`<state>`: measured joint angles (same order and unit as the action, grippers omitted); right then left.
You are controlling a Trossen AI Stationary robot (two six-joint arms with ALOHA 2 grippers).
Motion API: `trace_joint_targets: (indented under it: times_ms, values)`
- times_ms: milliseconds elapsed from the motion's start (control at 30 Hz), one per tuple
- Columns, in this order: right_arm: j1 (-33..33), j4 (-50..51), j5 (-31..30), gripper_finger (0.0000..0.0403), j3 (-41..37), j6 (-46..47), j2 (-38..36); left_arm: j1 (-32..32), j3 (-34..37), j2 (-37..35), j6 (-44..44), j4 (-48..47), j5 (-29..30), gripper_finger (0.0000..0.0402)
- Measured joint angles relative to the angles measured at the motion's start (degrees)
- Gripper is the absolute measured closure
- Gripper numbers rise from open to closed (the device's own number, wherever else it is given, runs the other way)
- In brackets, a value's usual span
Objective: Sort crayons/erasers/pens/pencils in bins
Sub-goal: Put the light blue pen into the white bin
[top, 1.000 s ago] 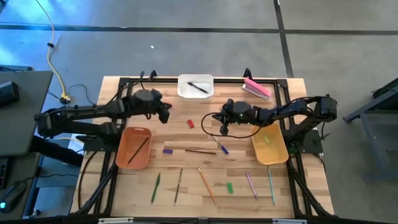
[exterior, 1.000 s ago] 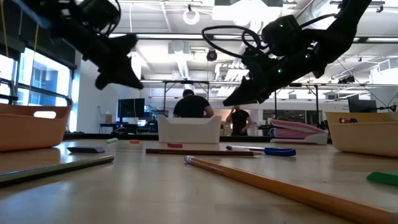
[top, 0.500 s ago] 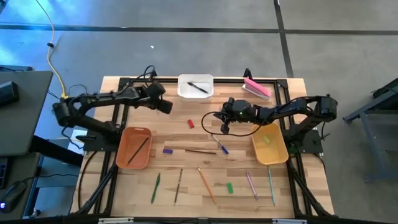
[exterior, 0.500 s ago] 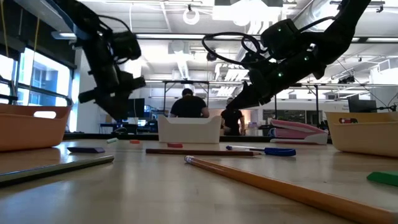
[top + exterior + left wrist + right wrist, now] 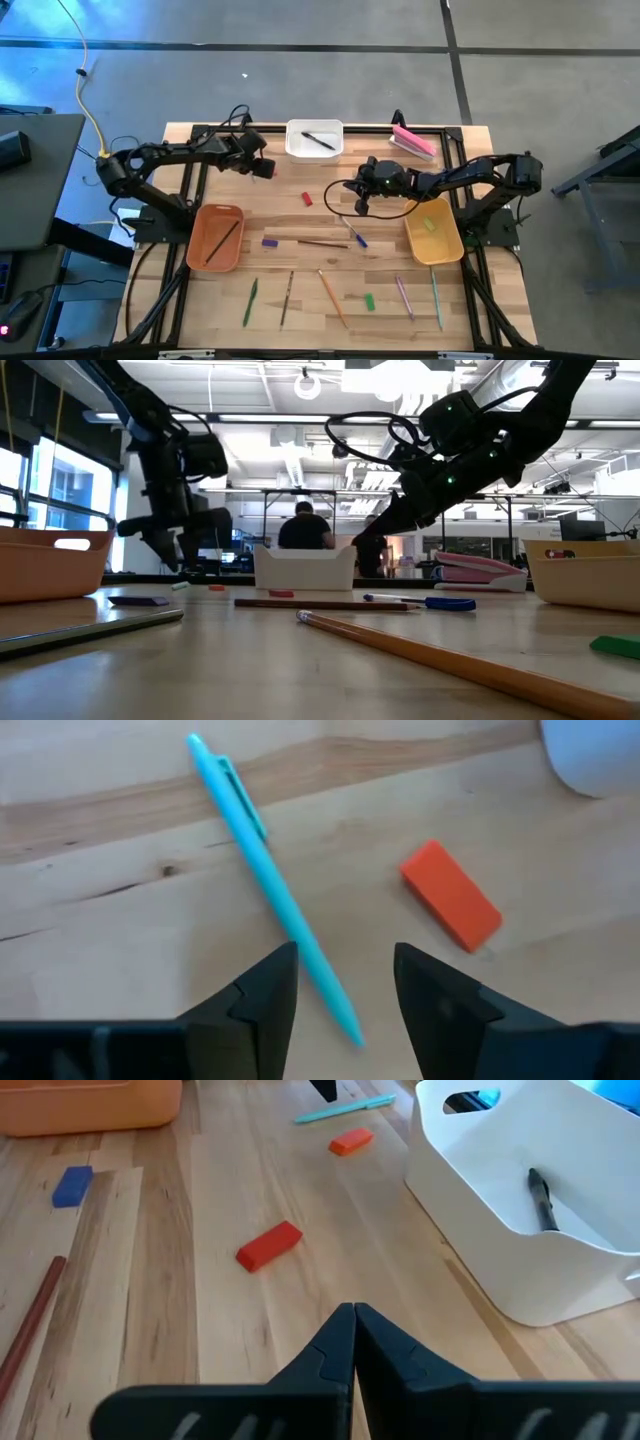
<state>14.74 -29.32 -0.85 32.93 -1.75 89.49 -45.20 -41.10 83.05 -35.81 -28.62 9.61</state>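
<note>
Bins are spread over the table (image 5: 480, 300): the white bin (image 5: 314, 139) at the far edge with a black pen (image 5: 320, 141) in it, the orange bin (image 5: 215, 237) by the left arm, the yellow bin (image 5: 433, 231) by the right. A teal pen (image 5: 272, 890) is seen on the wood beside an orange block (image 5: 451, 908), its long axis slanting between the parted fingers of the left gripper (image 5: 345, 982), plainly the nearer one. The right gripper (image 5: 353, 1342) is held shut and empty above the table's middle.
</note>
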Motion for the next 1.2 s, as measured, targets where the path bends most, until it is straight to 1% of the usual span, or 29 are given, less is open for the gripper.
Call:
trace_joint_targets:
  times_ms: [100,233,367,500,767,867,933,1033,1200]
  values:
    - [0.00,-0.01,0.01,0.0403,0.00,-0.29,0.00,-0.91,1.22,0.52,-0.03,1.31,0.05,0.0245]
    - [0.00,0.00,0.01,0.0403,0.00,-0.82,0.00,-1.84,2.03,2.88,-0.03,2.89,-1.53,0.0245]
    - [-0.07,0.00,0.01,0.0403,0.00,-0.77,0.00,-1.94,1.86,5.47,1.48,3.94,-1.02,0.0250]
    - [-0.15,0.00,0.01,0.0403,0.00,-0.79,0.00,-0.57,1.70,6.14,2.97,4.21,0.72,0.0276]
    - [-0.15,-0.02,0.01,0.0403,0.00,-0.82,0.00,-0.47,1.72,6.26,8.84,5.24,0.31,0.0362]
    - [-0.15,0.00,0.01,0.0403,0.00,-0.82,0.00,-0.44,1.74,6.15,9.70,5.05,1.24,0.0389]
    - [-0.15,0.00,0.01,0.0403,0.00,-0.82,0.00,-0.43,1.79,5.83,10.18,4.86,2.50,0.0395]
    - [-0.15,-0.02,0.01,0.0403,0.00,-0.81,0.00,-0.58,1.94,5.13,10.57,4.07,4.90,0.0394]
    - [-0.15,0.00,0.01,0.0403,0.00,-0.80,0.00,-0.65,2.03,2.15,10.77,2.03,7.87,0.0394]
